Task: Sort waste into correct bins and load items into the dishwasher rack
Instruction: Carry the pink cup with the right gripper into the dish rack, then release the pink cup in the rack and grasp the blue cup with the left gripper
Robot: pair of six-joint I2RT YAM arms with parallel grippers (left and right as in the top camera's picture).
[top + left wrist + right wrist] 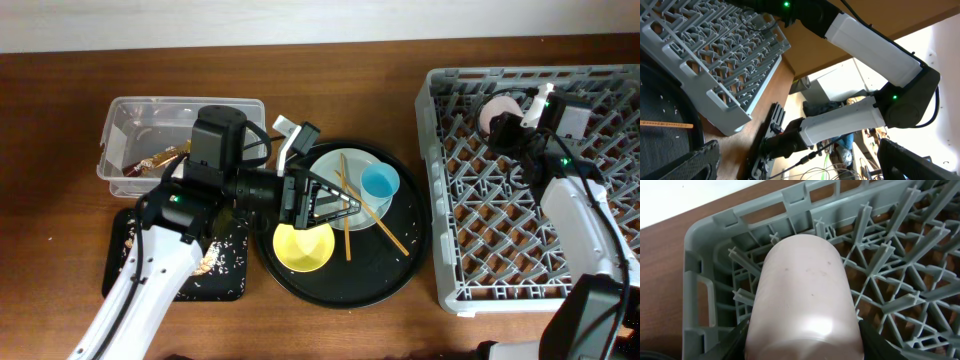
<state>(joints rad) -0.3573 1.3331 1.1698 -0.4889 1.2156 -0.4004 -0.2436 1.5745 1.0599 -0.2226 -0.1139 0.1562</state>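
My right gripper [507,124] is shut on the small pink cup [805,300] and holds it on its side in the far left corner of the grey dishwasher rack [600,290]. My left gripper [335,200] is open and empty, high over the round black tray, beside the pale plate [345,162]. Its fingers [800,160] are spread wide. The blue cup [380,183], yellow bowl [303,248] and two chopsticks [347,228] lie on that tray. The clear tub [130,112] holds the gold-brown wrapper [160,157]. The black rectangular tray [228,285] holds tan and white scraps.
The large round black tray [400,275] sits between the bins and the rack. The rack [715,60] and one chopstick [665,124] show in the left wrist view. My left arm covers part of the black rectangular tray.
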